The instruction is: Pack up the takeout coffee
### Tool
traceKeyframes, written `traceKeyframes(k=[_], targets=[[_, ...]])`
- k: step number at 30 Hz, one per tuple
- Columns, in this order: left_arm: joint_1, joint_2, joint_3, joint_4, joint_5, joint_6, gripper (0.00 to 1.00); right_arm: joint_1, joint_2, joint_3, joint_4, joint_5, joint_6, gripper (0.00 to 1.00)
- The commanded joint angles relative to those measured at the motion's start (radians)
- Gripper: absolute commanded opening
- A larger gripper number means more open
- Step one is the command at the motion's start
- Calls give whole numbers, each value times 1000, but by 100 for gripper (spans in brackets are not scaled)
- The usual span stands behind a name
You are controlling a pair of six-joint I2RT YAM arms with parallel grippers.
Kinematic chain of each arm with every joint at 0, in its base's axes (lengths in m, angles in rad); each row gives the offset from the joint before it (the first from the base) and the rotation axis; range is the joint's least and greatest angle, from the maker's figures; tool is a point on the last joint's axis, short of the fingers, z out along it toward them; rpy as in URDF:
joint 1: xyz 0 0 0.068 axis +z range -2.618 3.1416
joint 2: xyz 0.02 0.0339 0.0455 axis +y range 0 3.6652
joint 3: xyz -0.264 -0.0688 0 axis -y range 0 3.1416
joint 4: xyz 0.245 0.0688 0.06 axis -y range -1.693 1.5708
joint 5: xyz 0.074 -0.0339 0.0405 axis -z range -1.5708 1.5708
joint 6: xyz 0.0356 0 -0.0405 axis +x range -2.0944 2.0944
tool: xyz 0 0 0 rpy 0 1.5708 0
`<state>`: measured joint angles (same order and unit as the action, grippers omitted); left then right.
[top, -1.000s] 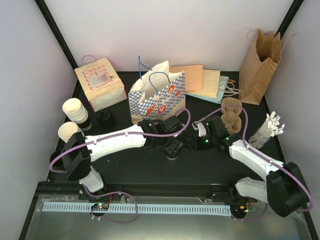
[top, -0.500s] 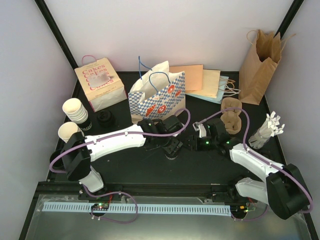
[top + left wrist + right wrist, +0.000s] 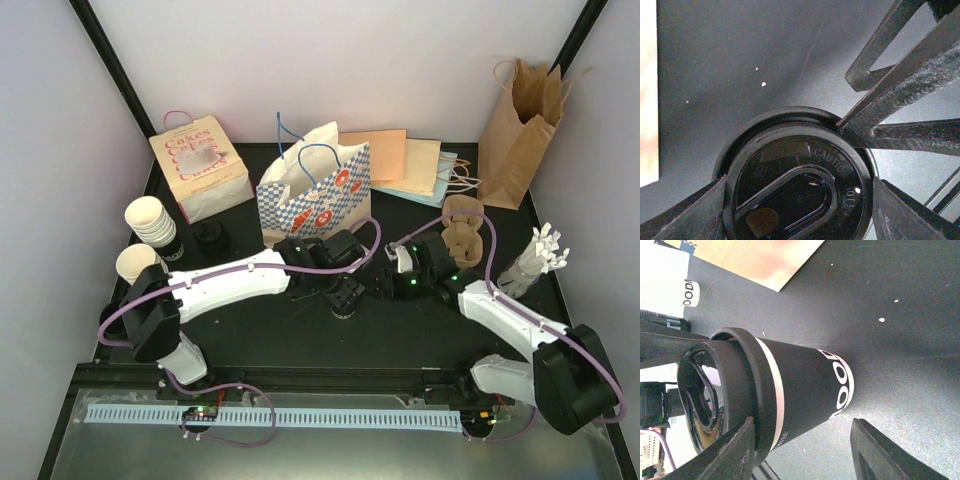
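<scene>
Black plastic is what the left fingers [image 3: 685, 215] have hold of: seen from above, they are clamped on the lid [image 3: 795, 190] from either side, touching its rim as far as I can see. The right fingers [image 3: 730, 450] are at the side and stand apart, one level with the lid and one down by the base, closed on nothing I can make out. What I take to be one of them meets the lid's edge in the left wrist view. Under the lid is a black cup [image 3: 800, 385] with white lettering. It stands near the middle of the tabletop [image 3: 900, 315], just in front of the checked bag [image 3: 315, 195], between the two arms. It is upright, long axis vertical, lid up, tapering to a narrow base. The lid looks seated, though I can't tell whether it is snapped on all the way round. My worry is the grip: lifted by the lid alone, the cup could pull free and drop, since only the snap fit would carry it. A sideways nudge from the right fingers, or an off-centre push from above, could tip it over that narrow base. Whether it is full is hidden.
</scene>
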<state>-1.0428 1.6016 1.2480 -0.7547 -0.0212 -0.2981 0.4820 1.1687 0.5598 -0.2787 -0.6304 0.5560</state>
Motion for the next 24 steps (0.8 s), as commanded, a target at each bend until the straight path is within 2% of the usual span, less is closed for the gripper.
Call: traceKeyframes(k=[1,5,11,16,20,24], targets=[[-7,7,-30,-4,56,40,72,-16,-43,22,-34,40,2,55],[-7,3,-27,-14,56,56,72,-47,-81,31,-18,25,14,55],[-6,6,-17,-27,66,90,72,-48,-31,51,0,-60,-7,54],[-5,0,-24,-20,79,97,72,-48,1,58,6,-76,-14,47],[-5,0,-22,-17,83,97,72,-48,18,56,11,-70,-13,39],[-5,3,-22,-19,85,100,72,-48,34,56,21,-86,-14,38]])
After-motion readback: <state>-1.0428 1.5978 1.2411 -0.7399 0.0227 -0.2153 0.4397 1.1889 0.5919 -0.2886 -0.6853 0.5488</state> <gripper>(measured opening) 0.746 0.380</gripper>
